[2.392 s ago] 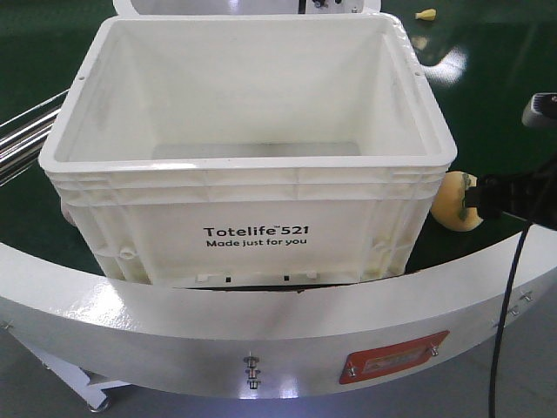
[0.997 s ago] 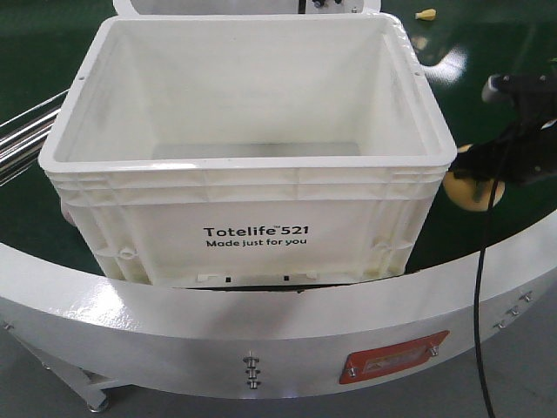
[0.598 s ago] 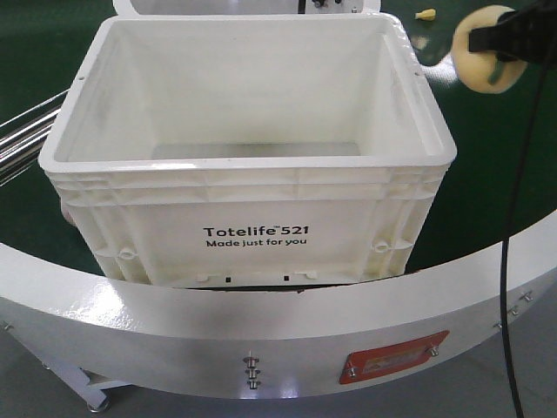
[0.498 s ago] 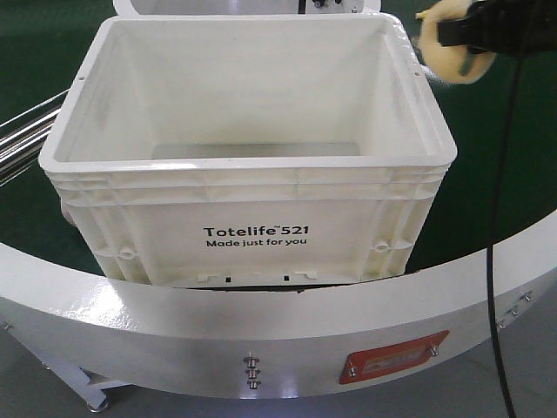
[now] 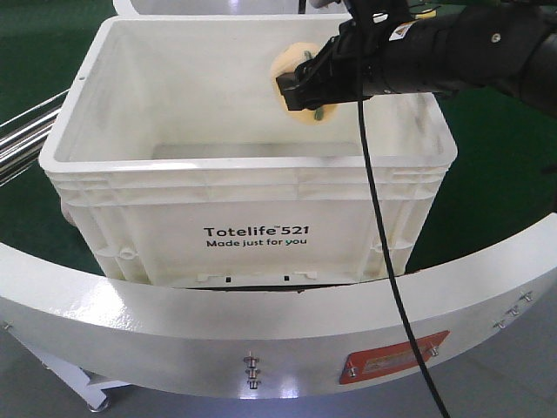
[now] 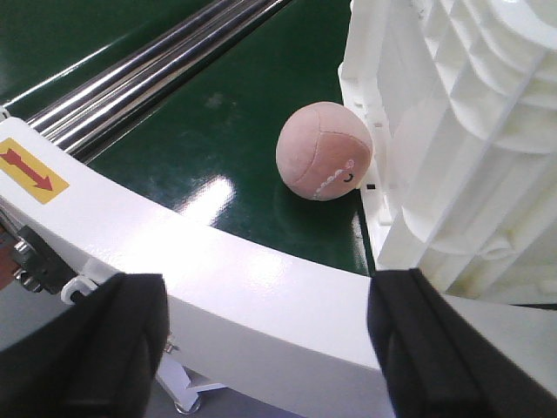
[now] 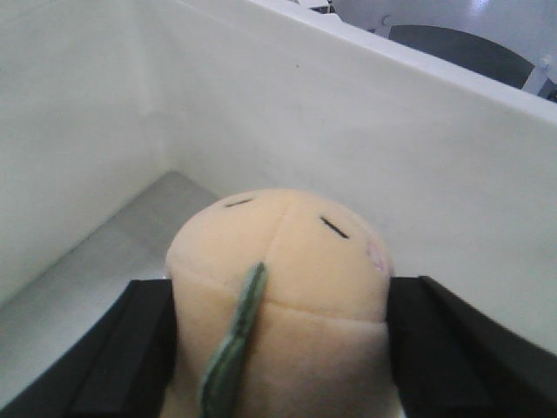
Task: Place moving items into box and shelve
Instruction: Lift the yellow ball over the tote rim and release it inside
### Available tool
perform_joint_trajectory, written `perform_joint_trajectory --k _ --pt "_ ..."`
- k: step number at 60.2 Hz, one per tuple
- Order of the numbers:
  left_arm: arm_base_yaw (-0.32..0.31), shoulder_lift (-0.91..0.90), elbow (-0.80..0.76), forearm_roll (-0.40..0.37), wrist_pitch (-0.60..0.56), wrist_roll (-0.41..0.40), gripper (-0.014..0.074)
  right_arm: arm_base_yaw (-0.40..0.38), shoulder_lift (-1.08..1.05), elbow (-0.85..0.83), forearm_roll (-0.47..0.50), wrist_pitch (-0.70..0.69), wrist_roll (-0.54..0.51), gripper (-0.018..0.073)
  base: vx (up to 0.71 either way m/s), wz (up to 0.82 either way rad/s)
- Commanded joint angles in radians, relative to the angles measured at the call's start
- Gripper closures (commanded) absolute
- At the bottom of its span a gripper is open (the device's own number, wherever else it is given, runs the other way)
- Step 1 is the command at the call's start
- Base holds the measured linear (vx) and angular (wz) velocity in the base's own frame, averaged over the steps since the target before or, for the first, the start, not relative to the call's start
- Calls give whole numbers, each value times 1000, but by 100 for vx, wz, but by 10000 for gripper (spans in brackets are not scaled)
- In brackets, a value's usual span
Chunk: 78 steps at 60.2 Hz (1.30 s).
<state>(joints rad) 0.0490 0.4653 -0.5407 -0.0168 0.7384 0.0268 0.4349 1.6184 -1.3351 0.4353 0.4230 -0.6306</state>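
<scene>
The white box (image 5: pixel 252 187) stands on the green belt, printed "Totelife 521". My right gripper (image 5: pixel 302 89) hangs over the box's open top, shut on the pale yellow-orange item (image 5: pixel 294 63). In the right wrist view this item (image 7: pixel 287 261) with its green stripe sits squeezed in the right gripper (image 7: pixel 277 348), above the box's grey floor (image 7: pixel 104 261). The reddish-brown item (image 6: pixel 324 152) lies on the belt, touching the box's ribbed outer wall (image 6: pixel 452 131). My left gripper (image 6: pixel 270 348) is open and empty, over the white rail, short of that item.
A curved white guard rail (image 5: pixel 261 313) runs along the belt's near edge, with a red plate (image 5: pixel 393 355). Steel rods (image 6: pixel 148 70) lie left of the box. A black cable (image 5: pixel 383 235) hangs from the right arm across the box's front.
The right gripper, shut on the yellow-orange item, rose from the belt right of the box, then swung left over the rim to above the box's inside.
</scene>
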Motion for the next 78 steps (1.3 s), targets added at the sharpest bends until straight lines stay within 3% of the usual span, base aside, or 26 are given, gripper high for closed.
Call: perform_joint_trajectory --k 1,8,25,33,44,54,61,70,78 --pt "-4 10 -26 -5 -75 -4 20 -1 -43 -39 13 -76 -8 -96 0 0" --pt "-4 10 -26 -5 -74 -4 20 -3 -59 -39 11 -79 -8 -150 0 0" --pt "-4 165 -30 17 -82 -21 -44 -5 -203 -39 -30 -13 41 -109 0 0" --pt "-4 331 -43 39 -70 -41 -43 -5 -301 -39 -204 100 238 -73 0 0" --pt "3 563 -183 39 -53 -46 -37 -5 -419 -16 -463 245 534 -45 0 0" --pt "71 730 -305 22 -44 -8 -18 -5 -548 128 -574 233 602 -29 0 0" --pt "138 835 -363 -122 -29 136 10 -5 -610 191 -584 224 604 -28 0 0" --pt "229 966 -419 -460 -4 413 20 -5 -631 211 -590 230 611 -28 0 0" --pt "256 1066 -462 -736 38 622 20 -5 -631 211 -590 229 611 -28 0 0"
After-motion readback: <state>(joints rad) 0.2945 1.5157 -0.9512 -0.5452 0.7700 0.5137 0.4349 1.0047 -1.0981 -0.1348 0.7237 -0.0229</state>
